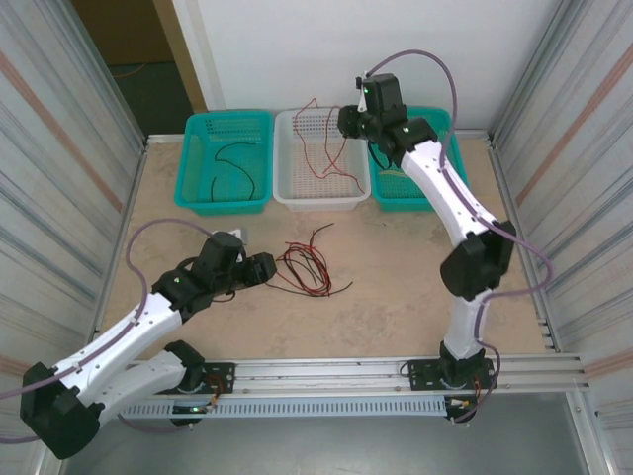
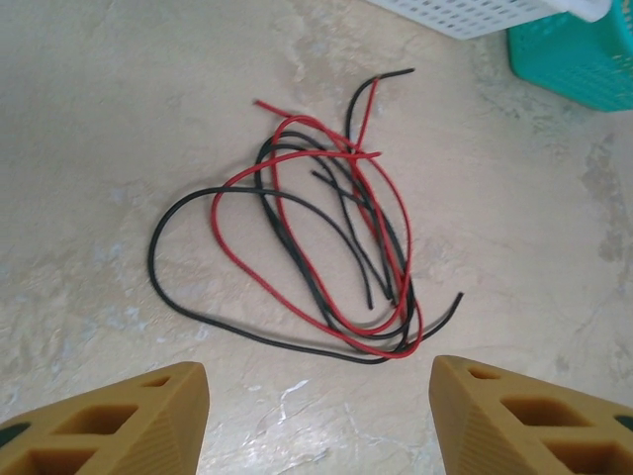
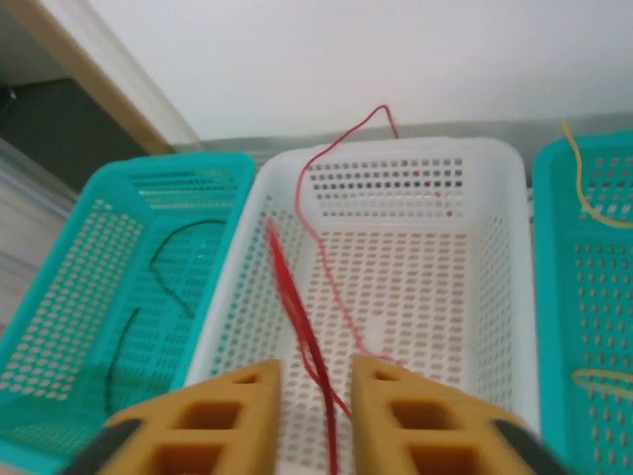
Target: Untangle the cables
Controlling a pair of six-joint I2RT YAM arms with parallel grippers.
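Right arm [image 1: 450, 193] outstretched over white basket [image 1: 321, 201]; left arm [image 1: 148, 317] beside cables [image 1: 305, 267].

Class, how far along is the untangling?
Done: a black cable lies in the left basket, a yellow cable in the right basket. In hand: a red cable hangs between the parted fingers of the right gripper over the white basket. Remaining: a red-and-black tangle on the table, under the open left gripper.

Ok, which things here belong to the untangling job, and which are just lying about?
Job: tangled cables on the table; red cable in white basket; black cable in left teal basket; yellow cable in right teal basket.
Lying about: arms' lilac hoses, mounting rail.
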